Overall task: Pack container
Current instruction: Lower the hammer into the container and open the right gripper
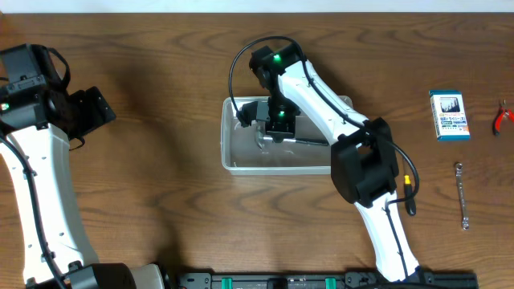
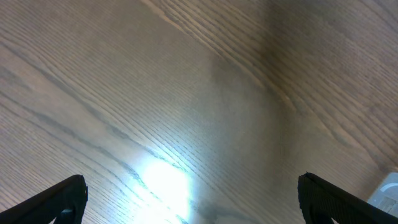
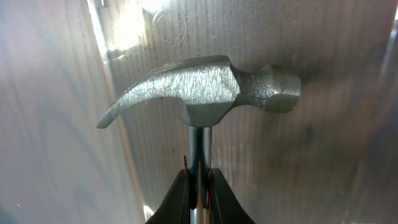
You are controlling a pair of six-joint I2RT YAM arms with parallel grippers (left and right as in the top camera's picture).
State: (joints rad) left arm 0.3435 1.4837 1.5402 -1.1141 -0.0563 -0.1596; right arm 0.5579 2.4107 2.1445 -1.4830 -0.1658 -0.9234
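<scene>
The container lies near the middle of the table, a little closer to the far edge than to the near one, its long sides parallel to those edges. A wide stretch of wood lies between its left wall and the left arm, and another between its right wall and the things along the right edge.

The right arm rises from the near edge, bends at the elbow beside the container's right end and reaches left over the bin. The right gripper points down into it, its fingers clamped on the shaft of a claw hammer, whose head lies over the clear floor close to one wall. The left arm stands along the left edge. The left gripper hovers over bare wood with its fingers spread wide.

Counted: one container, one claw hammer, one blue-and-white box, one pair of red-handled pliers and one wrench, the last three well apart from the bin.
</scene>
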